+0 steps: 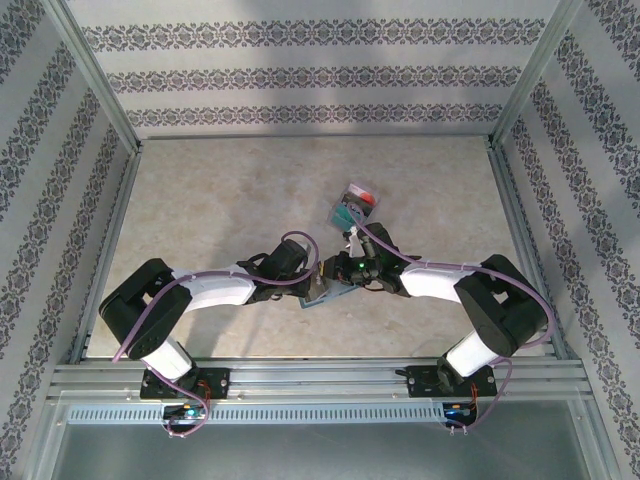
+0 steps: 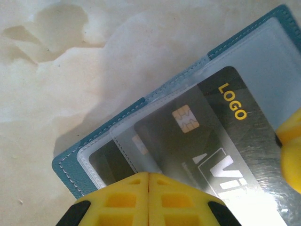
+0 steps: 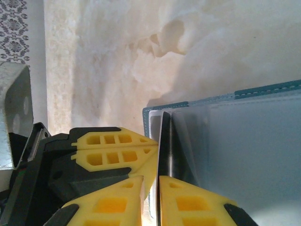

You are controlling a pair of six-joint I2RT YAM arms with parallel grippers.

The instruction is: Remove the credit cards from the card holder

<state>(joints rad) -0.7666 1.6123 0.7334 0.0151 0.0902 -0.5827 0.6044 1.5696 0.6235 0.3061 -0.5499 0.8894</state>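
pins the card holder [image 2: 66,169] flat on the table [image 1: 220,200] with the left hand [image 2: 149,188] clenched shut on nothing. beside it, pinches the edge of a dark card [image 2: 211,141] with the right hand [image 3: 158,197] (mostly inside its clear sleeve [image 2: 127,136]). farther out, has teal and red cards [image 1: 352,208] lying in a clear box already. looks about midway: at least two left to pull.

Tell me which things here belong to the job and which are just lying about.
Job: slate-blue folding card holder; dark plastic card printed LOGO in its clear sleeve; clear box with teal, red and dark plastic cards.
Not the job: marbled beige tabletop; patterned wall panels.
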